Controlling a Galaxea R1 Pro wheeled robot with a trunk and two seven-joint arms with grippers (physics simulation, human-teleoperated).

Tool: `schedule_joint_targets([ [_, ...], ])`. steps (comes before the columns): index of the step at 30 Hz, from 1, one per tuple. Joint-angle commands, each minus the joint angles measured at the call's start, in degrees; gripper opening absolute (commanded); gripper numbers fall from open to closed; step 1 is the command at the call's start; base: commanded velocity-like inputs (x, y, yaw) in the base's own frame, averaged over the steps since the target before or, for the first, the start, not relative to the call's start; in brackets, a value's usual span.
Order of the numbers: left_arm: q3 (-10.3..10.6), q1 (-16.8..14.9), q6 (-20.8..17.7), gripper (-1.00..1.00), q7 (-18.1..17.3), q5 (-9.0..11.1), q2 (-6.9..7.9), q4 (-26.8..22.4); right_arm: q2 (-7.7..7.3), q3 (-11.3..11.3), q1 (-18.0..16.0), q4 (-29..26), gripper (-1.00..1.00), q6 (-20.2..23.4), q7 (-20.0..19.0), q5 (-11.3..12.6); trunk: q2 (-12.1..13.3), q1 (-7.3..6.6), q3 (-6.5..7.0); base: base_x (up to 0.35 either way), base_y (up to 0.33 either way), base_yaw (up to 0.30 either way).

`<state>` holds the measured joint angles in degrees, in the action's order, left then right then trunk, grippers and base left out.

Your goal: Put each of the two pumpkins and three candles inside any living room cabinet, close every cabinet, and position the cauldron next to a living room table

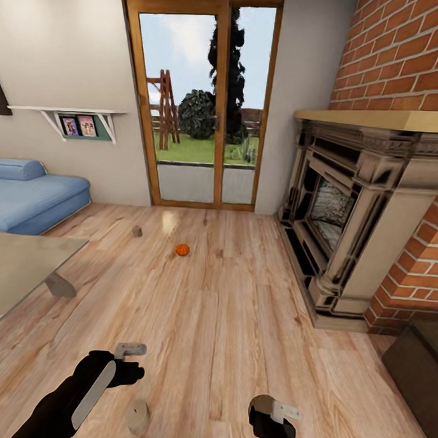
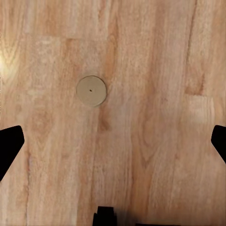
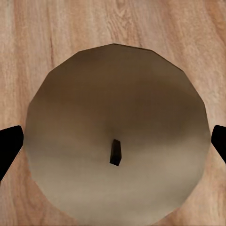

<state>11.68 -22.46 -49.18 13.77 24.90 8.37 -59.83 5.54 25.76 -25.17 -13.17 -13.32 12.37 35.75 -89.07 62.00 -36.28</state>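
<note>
With the right gripper (image 3: 113, 145) closed on a stubby whitish wax candle (image 3: 115, 94) lifted off the pale wooden plank floor (image 3: 28, 37), it should keep its hold, while the open left gripper (image 2: 113, 143) hovers above a second whitish candle (image 2: 91, 91).

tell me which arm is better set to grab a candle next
Left. In the right wrist view one candle looms large, gripped between the right gripper's fingertips. The left gripper is open, though the other candle looks small and off-centre in its wrist view, so likely farther.
</note>
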Motion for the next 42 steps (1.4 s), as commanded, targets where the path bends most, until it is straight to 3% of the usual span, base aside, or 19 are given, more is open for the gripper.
schedule_joint_targets([
  [1,0.19,-0.04,-0.12,1.0,0.56,0.58,0.07,0.06,-0.01,0.52,-0.05,-0.01,-1.0,-0.21,0.29,0.38,-0.03,0.02,-0.05,0.243,0.0,0.0],
  [42,0.2,-0.04,-0.12,1.0,0.56,0.59,0.06,0.59,-0.01,0.52,-0.05,-0.01,-1.0,-0.21,0.29,0.37,-0.03,0.02,-0.05,0.187,0.039,0.0],
])
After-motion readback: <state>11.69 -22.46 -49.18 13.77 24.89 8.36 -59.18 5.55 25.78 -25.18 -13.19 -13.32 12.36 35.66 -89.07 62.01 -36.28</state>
